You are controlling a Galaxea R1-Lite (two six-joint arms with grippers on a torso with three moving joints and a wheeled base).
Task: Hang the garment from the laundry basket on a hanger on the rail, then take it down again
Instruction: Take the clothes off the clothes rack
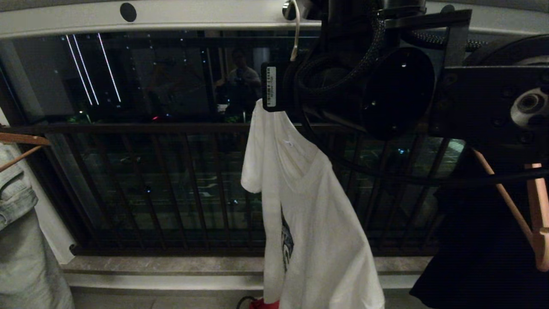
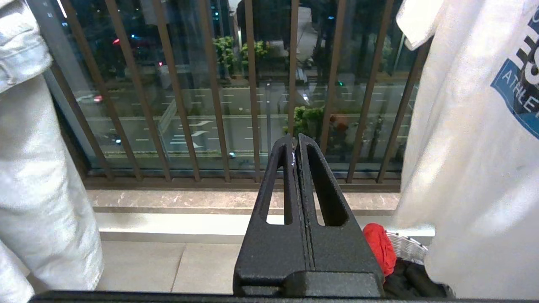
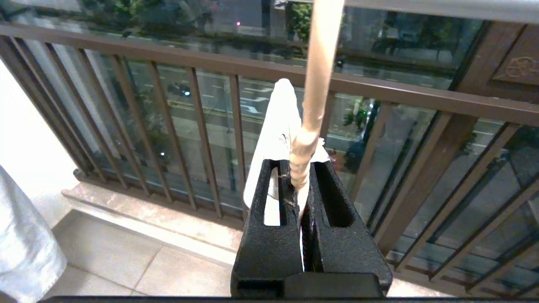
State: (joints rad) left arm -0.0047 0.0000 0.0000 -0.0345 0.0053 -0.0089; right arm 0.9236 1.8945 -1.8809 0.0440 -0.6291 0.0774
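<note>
**Right pincer clamped on the hanger's neck at the rail**

The white short-sleeved T-shirt with a blue-and-white chest graphic (image 1: 309, 206) hangs on the thin white wire hanger (image 1: 295, 34), whose hook reaches up to a round black hole in the long pale grey metal rail (image 1: 193, 17). The right pincer (image 3: 300, 185) is clenched on the hanger's twisted neck, just above the shirt's collar; in the head view the right arm's dark bulk covers the grip itself. Whether the hook is seated in the hole or only at its edge cannot be told.

The left pincer (image 2: 296, 145) is pressed shut on nothing and held low, facing the dark balcony railing with vertical bars (image 2: 252, 84). Beside it, low down, the rim of the small round woven white laundry basket (image 2: 406, 246) shows with a red cloth (image 2: 379, 244) in it, close under the shirt's hem.

By my reading, the step in hand is at the rail itself: either seating the hook or lifting it free. If hanging, the next move calls for lowering until the hook bears the weight, then letting go. If taking down, it calls for lifting the hook clear of the hole while keeping the shirt from sliding off the wire arms.
</note>
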